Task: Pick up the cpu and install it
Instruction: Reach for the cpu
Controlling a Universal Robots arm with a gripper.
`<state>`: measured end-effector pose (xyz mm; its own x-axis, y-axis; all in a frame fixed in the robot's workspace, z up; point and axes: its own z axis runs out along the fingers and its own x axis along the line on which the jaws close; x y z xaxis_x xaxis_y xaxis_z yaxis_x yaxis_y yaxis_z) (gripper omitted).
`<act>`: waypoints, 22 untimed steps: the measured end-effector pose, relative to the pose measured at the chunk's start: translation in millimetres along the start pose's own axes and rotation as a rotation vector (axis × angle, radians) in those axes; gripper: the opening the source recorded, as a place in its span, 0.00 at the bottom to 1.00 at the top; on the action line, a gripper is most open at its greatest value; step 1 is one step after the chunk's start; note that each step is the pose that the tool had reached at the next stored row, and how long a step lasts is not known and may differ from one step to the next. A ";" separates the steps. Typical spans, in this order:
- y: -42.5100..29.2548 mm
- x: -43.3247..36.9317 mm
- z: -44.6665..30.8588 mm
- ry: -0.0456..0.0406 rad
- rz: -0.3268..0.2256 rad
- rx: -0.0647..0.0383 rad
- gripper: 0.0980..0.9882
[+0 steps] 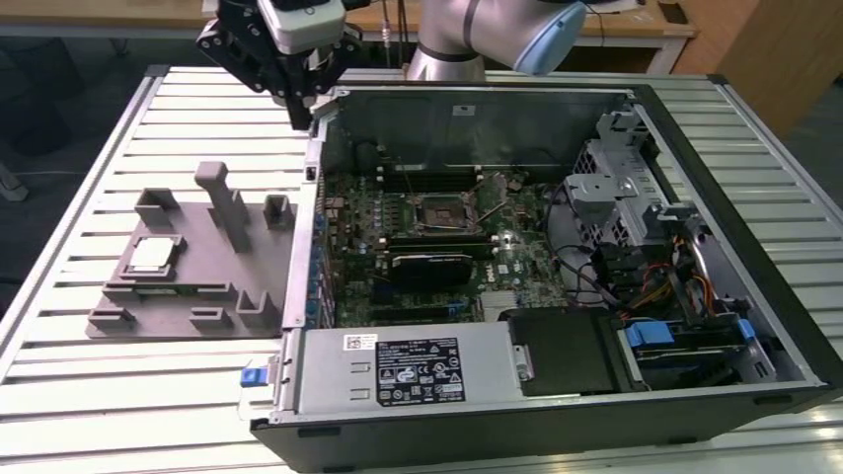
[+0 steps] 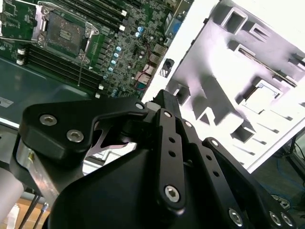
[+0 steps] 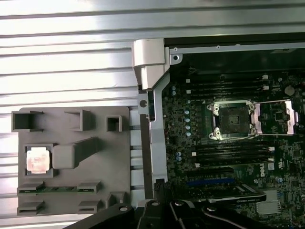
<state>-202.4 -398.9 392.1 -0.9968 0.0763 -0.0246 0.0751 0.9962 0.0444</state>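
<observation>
Slatted table [image 1: 79,395], cpu [image 1: 150,255] on tray [image 1: 197,269]; jaws closed

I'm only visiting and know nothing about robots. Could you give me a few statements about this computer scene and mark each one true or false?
1. The cpu lies on the grey tray beside the computer case. True.
2. The gripper holds the cpu. False: it is up by the case's edge, well apart from the cpu, which rests on the tray.
3. The socket on the motherboard is empty, with its metal frame swung open. True.
4. A side panel closes the computer case. False: the case lies open, showing the motherboard inside.
</observation>
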 end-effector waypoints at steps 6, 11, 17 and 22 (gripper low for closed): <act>-0.5 6.0 0.4 0.0000 0.000 0.000 0.01; -0.9 10.5 1.0 0.0000 0.000 0.000 0.01; -1.3 15.7 1.9 0.0001 0.000 0.000 0.01; -1.8 22.1 2.8 0.0000 0.000 0.000 0.01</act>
<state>-224.6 -398.9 388.7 -0.9968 0.0763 -0.0247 0.0751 0.9962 0.0444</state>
